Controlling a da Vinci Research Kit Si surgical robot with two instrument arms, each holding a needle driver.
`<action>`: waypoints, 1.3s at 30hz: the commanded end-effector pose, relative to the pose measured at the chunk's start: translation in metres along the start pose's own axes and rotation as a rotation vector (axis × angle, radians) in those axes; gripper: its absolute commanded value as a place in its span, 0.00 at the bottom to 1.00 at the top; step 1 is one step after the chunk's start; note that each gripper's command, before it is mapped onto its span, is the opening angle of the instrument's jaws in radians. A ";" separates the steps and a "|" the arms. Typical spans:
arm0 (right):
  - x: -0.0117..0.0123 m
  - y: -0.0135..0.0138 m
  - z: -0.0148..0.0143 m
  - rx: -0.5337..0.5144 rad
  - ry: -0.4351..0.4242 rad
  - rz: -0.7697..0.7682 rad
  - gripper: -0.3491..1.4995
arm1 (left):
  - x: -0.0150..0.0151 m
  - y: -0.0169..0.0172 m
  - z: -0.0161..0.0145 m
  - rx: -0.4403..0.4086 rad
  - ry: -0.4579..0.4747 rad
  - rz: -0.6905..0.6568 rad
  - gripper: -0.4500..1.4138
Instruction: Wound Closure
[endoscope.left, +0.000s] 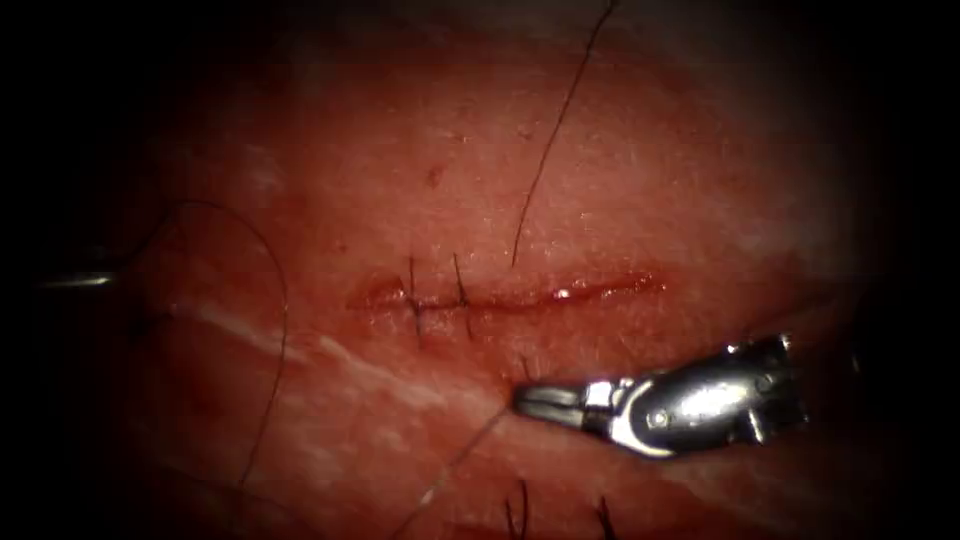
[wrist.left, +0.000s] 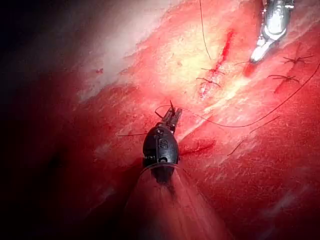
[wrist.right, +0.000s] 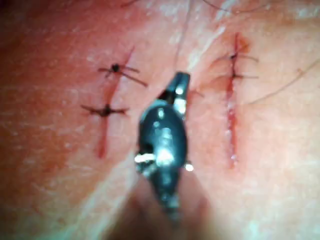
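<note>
The cut (endoscope.left: 520, 296) runs across the tissue (endoscope.left: 640, 170), with two stitches (endoscope.left: 436, 292) over its left part and red fluid along its open right part. Below the cut, my right tool (endoscope.left: 522, 400) lies with its jaws shut on the thread (endoscope.left: 450, 465), which trails down and to the left. Another strand (endoscope.left: 550, 140) rises from just above the cut. Far to the left, my left tool (endoscope.left: 75, 282) glints in the dark. My left tool (wrist.left: 173, 116) has its jaws shut on a thread (wrist.left: 225, 125) that curves away across the tissue. I cannot tell where the needle is.
A long loop of thread (endoscope.left: 282, 300) arcs over the tissue left of the cut. A second, stitched cut with knotted thread ends (wrist.right: 107, 107) lies beside my right tool (wrist.right: 179, 85). Its cut ends (endoscope.left: 520, 510) stick up near the lower edge.
</note>
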 end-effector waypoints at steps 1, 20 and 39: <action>0.0008 -0.0025 0.0001 0.016 0.007 0.002 0.00 | -0.0008 0.0002 0.0008 -0.004 0.000 -0.002 0.00; 0.0101 -0.0083 -0.0023 -0.006 0.004 -0.144 0.72 | -0.0012 0.0005 0.0012 -0.010 -0.002 0.002 0.00; -0.0046 0.0016 0.0017 -0.082 -0.032 -0.125 0.50 | -0.0014 0.0005 0.0012 -0.009 -0.002 0.004 0.00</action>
